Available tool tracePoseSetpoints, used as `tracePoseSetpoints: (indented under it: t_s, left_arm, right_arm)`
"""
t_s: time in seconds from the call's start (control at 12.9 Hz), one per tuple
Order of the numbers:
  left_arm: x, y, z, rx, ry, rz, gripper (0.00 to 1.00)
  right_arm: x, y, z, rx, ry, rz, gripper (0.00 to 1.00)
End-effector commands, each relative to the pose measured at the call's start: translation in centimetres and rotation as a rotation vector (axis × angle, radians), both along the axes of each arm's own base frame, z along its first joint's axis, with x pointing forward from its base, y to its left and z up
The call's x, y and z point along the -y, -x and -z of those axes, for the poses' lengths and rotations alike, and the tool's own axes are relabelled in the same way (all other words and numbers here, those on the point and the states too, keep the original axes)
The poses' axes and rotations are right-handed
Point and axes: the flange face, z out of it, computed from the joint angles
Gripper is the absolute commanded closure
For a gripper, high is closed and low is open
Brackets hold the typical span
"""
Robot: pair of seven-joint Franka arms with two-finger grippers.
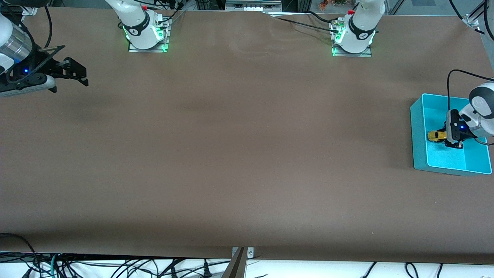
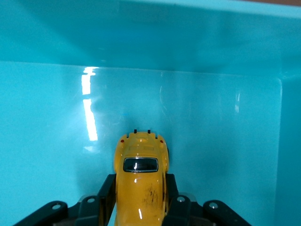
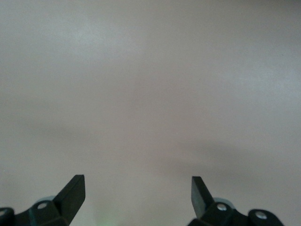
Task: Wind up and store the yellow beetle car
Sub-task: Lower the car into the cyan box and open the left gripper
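Observation:
The yellow beetle car (image 1: 436, 136) is a tiny yellow toy with dark windows, inside the teal bin (image 1: 418, 127) at the left arm's end of the table. My left gripper (image 1: 449, 136) is down in the bin and shut on the car. In the left wrist view the car (image 2: 140, 181) sits between the black fingers (image 2: 106, 195), pointing at the bin's teal wall (image 2: 188, 42). My right gripper (image 1: 79, 75) is open and empty, waiting above the table at the right arm's end. Its fingers (image 3: 75, 190) stand wide apart over bare brown table.
The brown table (image 1: 231, 146) spans the front view. The two arm bases (image 1: 146, 33) (image 1: 353, 36) stand along its edge farthest from the front camera. Cables (image 1: 115, 266) hang below the near edge.

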Motion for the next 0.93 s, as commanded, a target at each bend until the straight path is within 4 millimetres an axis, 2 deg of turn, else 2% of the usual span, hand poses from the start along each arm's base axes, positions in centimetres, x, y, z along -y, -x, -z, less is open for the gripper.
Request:
tracePoseSetpoints:
  t_s: [0.0, 0.08, 0.16, 0.23, 0.31, 0.39, 0.54, 0.7, 0.78, 0.85]
  left_arm:
    - [-0.1, -0.2, 0.8, 0.012, 0.023, -0.011, 0.63]
    - [0.0, -0.3, 0.5, 0.016, 0.021, -0.008, 0.58]
    - [0.1, -0.9, -0.4, 0.026, 0.016, 0.003, 0.47]
    - [0.3, -1.8, -2.7, 0.048, 0.004, 0.011, 0.3]
    - [0.3, -1.9, -4.3, 0.044, 0.007, 0.014, 0.0]
    - [0.4, -2.5, -6.0, 0.044, 0.006, 0.02, 0.0]
    - [0.7, -3.1, -8.2, 0.041, 0.006, 0.007, 0.0]
    - [1.1, -3.1, -10.3, 0.048, -0.004, -0.081, 0.0]
    - [1.5, -3.1, -12.5, 0.055, -0.009, -0.166, 0.0]
    - [3.3, -3.7, -14.2, 0.052, -0.004, -0.237, 0.0]
  right_arm:
    - [-0.2, -0.2, -0.6, 0.007, -0.003, -0.014, 0.0]
    - [-0.2, -0.2, -0.6, 0.007, -0.003, -0.014, 0.0]
    - [-0.2, -0.2, -0.5, 0.006, -0.003, -0.014, 0.0]
    - [-0.2, -0.2, -0.5, 0.006, -0.003, -0.014, 0.0]
    - [-0.2, -0.2, -0.5, 0.006, -0.003, -0.014, 0.0]
    - [-0.2, -0.2, -0.5, 0.006, -0.003, -0.014, 0.0]
    - [-0.2, -0.2, -0.5, 0.006, -0.003, -0.014, 0.0]
    - [-0.2, -0.2, -0.5, 0.006, -0.003, -0.012, 0.0]
    - [-0.2, -0.2, -0.5, 0.006, -0.003, -0.014, 0.0]
    - [-0.2, -0.2, -0.5, 0.006, -0.003, -0.014, 0.0]
